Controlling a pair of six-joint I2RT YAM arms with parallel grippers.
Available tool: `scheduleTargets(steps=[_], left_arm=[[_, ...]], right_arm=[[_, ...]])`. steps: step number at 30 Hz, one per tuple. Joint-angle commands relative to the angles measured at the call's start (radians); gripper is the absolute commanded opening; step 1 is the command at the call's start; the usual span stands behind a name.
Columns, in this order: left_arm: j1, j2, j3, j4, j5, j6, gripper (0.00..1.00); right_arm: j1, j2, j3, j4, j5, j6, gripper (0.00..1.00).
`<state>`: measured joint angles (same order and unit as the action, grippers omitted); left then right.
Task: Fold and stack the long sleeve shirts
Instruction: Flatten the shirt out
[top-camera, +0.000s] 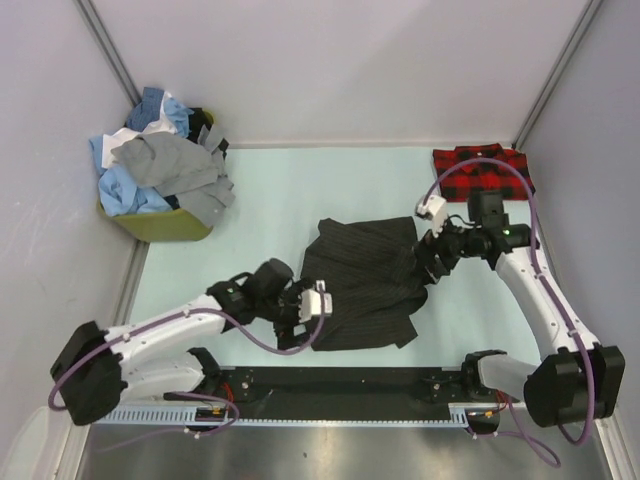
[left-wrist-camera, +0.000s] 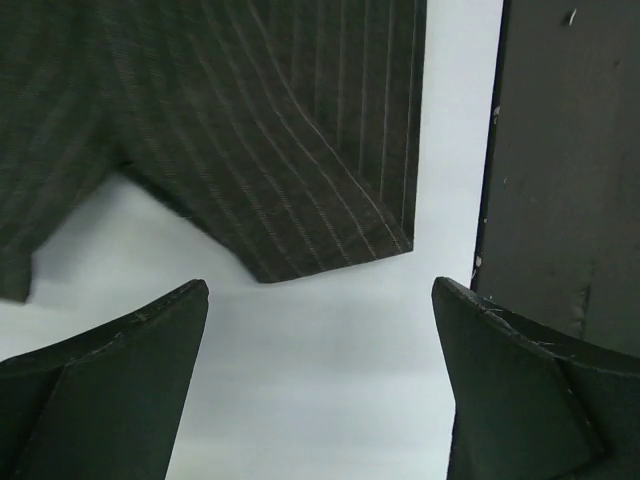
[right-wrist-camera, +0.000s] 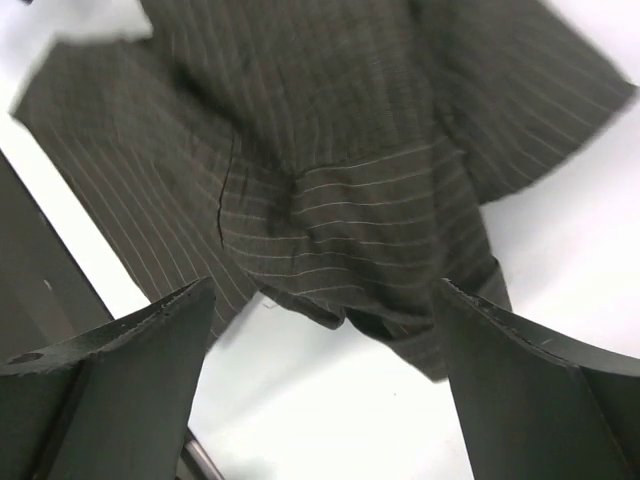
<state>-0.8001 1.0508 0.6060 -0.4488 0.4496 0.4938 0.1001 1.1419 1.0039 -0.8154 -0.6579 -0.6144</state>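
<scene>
The pale counter (top-camera: 280, 190) fills mid-frame. A dark pinstriped shirt (top-camera: 365, 285) lies rumpled at its centre. A heap of shirts (top-camera: 165, 165) fills a bin (top-camera: 160, 225) at upper left, and a plaid shirt (top-camera: 482, 170) lies at upper right. The left hand (top-camera: 314, 300) and right hand (top-camera: 432, 260) both gape wide and empty at the dark shirt's edges.

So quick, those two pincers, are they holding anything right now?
Left pincer: open, holding nothing; the dark pinstriped shirt lies just beyond it.
Right pincer: open, holding nothing.
</scene>
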Motion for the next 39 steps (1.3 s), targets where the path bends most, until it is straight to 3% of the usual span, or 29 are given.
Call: scheduleTargets(steps=[1,6,9,10,13,15,17,19,21,24,25,27,32,35,36,38,39], left_arm=[[-0.097,0.153,-0.015,0.18,-0.152,0.051,0.98],[-0.126,0.276,0.021,0.216,-0.194,-0.035,0.93],[-0.133,0.302,0.055,0.199,-0.201,-0.063,0.67],[-0.133,0.304,0.067,0.182,-0.189,-0.058,0.5],[-0.129,0.247,0.118,0.09,-0.105,-0.003,0.29],[-0.128,0.163,0.133,0.004,-0.054,0.075,0.24],[-0.122,0.123,0.155,-0.062,-0.032,0.136,0.12],[-0.053,0.11,0.179,-0.135,0.009,0.175,0.05],[0.016,0.129,0.227,-0.177,0.05,0.236,0.06],[0.082,0.198,0.313,-0.249,0.038,0.292,0.48],[0.108,0.234,0.337,-0.211,0.043,0.276,0.7],[0.162,0.277,0.344,-0.139,0.0,0.215,0.8],[0.179,0.449,0.339,0.08,-0.147,0.2,0.86],[0.182,0.565,0.386,0.133,-0.186,0.184,0.84],[0.183,0.59,0.402,0.137,-0.198,0.18,0.81],[0.199,0.618,0.454,0.15,-0.203,0.139,0.63],[0.211,0.626,0.477,0.15,-0.201,0.115,0.5]], right_arm=[[0.064,0.057,0.053,-0.024,0.083,-0.131,0.93],[0.075,0.091,0.022,0.022,-0.026,-0.108,0.86],[0.076,0.078,-0.028,0.086,-0.036,-0.111,0.8],[0.078,0.075,-0.04,0.108,-0.023,-0.095,0.8],[0.052,0.082,-0.048,0.173,0.034,0.007,0.8],[-0.012,0.139,-0.01,0.161,0.001,0.05,0.8],[-0.04,0.191,0.033,0.134,-0.003,0.076,0.83],[-0.056,0.263,0.077,0.102,0.003,0.106,0.88],[-0.059,0.304,0.093,0.104,-0.002,0.128,0.9],[-0.031,0.384,0.122,0.107,-0.006,0.157,0.91],[-0.025,0.425,0.134,0.105,-0.008,0.162,0.91],[-0.017,0.456,0.144,0.099,-0.019,0.165,0.89],[0.03,0.495,0.147,0.084,-0.022,0.156,0.87],[0.067,0.498,0.142,0.068,0.013,0.117,0.64],[0.07,0.498,0.151,0.067,0.03,0.11,0.43],[0.067,0.502,0.194,0.05,0.043,0.11,0.26],[0.066,0.513,0.258,0.039,0.043,0.111,0.08]])
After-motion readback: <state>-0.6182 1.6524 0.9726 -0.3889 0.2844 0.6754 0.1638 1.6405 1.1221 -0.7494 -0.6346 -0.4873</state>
